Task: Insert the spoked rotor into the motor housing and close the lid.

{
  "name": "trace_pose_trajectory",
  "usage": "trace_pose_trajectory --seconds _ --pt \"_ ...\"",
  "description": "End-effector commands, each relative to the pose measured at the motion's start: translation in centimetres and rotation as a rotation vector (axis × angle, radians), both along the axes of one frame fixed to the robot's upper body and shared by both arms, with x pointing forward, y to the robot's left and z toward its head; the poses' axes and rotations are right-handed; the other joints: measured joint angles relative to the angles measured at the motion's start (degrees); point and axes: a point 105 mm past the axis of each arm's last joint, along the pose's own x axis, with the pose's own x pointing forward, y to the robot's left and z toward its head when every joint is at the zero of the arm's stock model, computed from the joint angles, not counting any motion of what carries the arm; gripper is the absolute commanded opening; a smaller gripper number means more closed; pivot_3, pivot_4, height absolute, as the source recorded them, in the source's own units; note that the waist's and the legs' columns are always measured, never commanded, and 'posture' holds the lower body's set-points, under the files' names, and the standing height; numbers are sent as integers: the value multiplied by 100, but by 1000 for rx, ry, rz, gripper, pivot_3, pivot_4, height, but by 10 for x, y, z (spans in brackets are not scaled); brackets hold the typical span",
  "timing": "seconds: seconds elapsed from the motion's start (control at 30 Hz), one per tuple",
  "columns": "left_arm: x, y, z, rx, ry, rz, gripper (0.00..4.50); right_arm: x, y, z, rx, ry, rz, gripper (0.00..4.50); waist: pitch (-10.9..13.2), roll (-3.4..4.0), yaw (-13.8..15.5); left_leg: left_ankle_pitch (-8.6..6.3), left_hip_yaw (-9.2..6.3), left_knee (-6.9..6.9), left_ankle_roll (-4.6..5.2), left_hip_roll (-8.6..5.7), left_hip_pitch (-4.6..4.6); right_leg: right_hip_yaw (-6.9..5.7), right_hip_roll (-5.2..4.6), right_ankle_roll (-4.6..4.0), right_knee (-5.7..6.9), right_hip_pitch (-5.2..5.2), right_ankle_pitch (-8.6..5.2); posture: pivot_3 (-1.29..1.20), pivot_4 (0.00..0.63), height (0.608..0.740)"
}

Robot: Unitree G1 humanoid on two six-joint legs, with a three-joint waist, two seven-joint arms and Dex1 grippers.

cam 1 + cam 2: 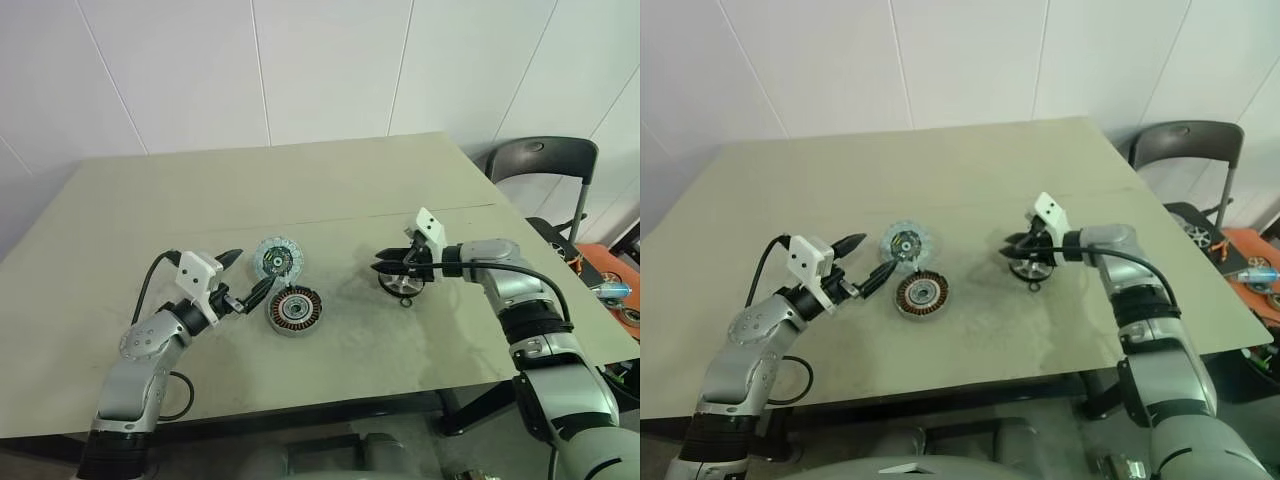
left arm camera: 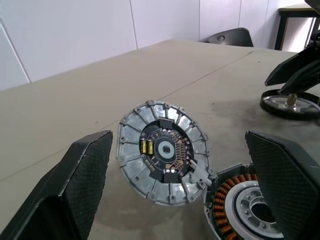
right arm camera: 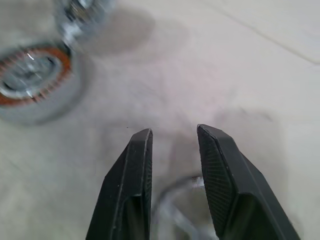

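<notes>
Sideways lid [image 2: 162, 151] propped tilted against upward-facing motor housing [image 1: 296, 310]

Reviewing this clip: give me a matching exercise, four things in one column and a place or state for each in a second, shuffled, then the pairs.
Things:
1. spoked rotor
2. motor housing
3. lid
4. left pincer

Places or states:
A. tilted, its circuit-board face showing, leaning at the far edge of the copper-wound cup
B. wide open, beside the copper-wound cup
C. on the table under the right pincer
D. open-topped, copper windings showing, between the two arms

Pairs: 1-C, 2-D, 3-A, 4-B
</notes>
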Motion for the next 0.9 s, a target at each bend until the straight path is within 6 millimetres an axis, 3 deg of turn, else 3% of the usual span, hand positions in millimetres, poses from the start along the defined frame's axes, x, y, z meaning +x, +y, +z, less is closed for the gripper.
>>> trace_pose_trajectory --seconds 0.03,0.17,0.3,0.6,0.8,0.9 --pt "-1 1 14 -1 -52 -7 4500 -10 -5 19 4 25 108 1477 0 0 42 0 0 -1 1 0 0 0 0 0 -1 0 0 0 0 740" --pt "-1 0 13 -3 -49 -10 4500 -24 -4 19 -10 75 182 1477 0 0 56 -1 2 -1 1 2 4 0 2 0 2 0 0 0 0 740" --pt "0 0 13 -2 -50 -12 4500 -27 -5 5 -115 79 183 1477 0 0 83 -1 2 5 1 3 5 0 3 0 5 2 -1 0 0 740" --pt "0 3 15 5 -52 -7 4500 -20 -16 -17 -262 78 125 1477 0 -1 101 -1 3 7 1 0 0 0 0 0 2 1 0 0 0 740" --pt "-1 3 15 5 -52 -5 4500 -15 -10 -21 -276 47 124 1477 0 -1 90 -1 4 6 1 0 2 0 0 -1 2 2 0 0 0 740" --pt "-2 4 15 6 -51 -3 4500 -16 -6 -19 -248 47 138 856 0 -1 94 -1 4 6 1 0 2 0 1 -1 2 2 1 0 0 740"
